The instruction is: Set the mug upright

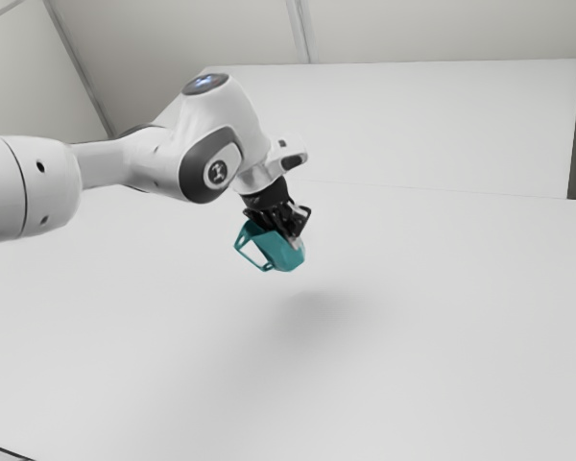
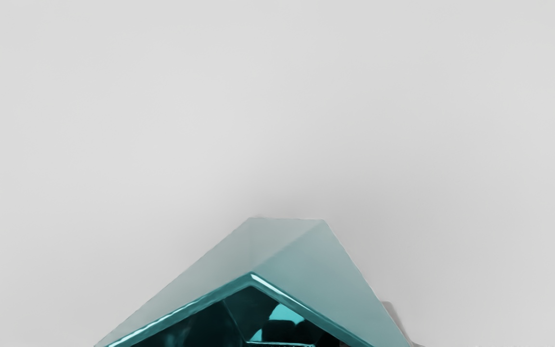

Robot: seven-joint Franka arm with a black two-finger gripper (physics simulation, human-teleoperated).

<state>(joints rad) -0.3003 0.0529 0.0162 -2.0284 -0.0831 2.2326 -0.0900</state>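
Exterior view: gripper (image 1: 290, 236) is positioned above the table (image 1: 442, 327), jaws clamped on the teal mug (image 1: 280, 251); the mug hangs tilted at the gripper's fingertips, clear of the table surface; its handle (image 1: 250, 257) projects from the gripper toward the exterior view's left; a soft shadow (image 1: 312, 312) lies on the table below the gripper; in the wrist view, the angular rim (image 2: 252, 276) is near the gripper.

Glossy teal mug (image 1: 286, 252) (darker inside).
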